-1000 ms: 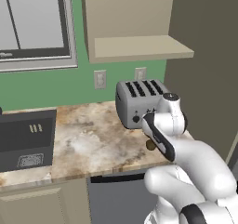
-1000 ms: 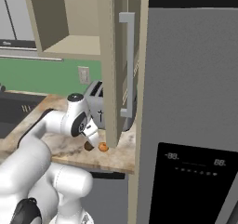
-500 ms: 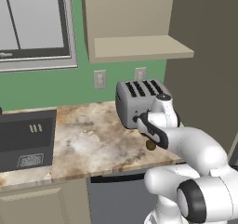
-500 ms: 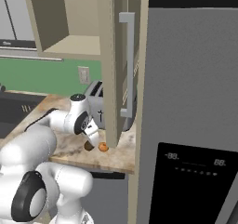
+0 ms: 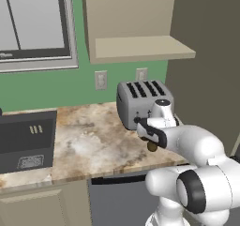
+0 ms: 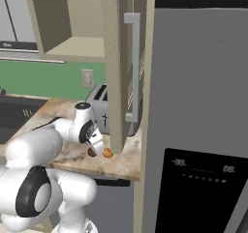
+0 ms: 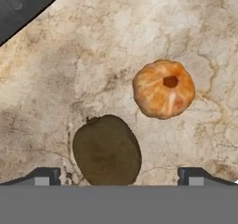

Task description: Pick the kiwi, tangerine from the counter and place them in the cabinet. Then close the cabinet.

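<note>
The gripper (image 7: 116, 176) hangs wide at the hand view's bottom, over the kiwi (image 7: 107, 150). The tangerine (image 7: 163, 88) lies right of center on the counter (image 7: 56, 79).

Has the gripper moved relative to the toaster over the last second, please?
Yes. In the left base view the gripper has come down and leftward along the front of the toaster, ending low over the kiwi on the counter.

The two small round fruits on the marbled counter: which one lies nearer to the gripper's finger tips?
The dull dark brown kiwi, lying between the open gripper finger tips. The bright orange tangerine sits apart from it, farther on.
</note>
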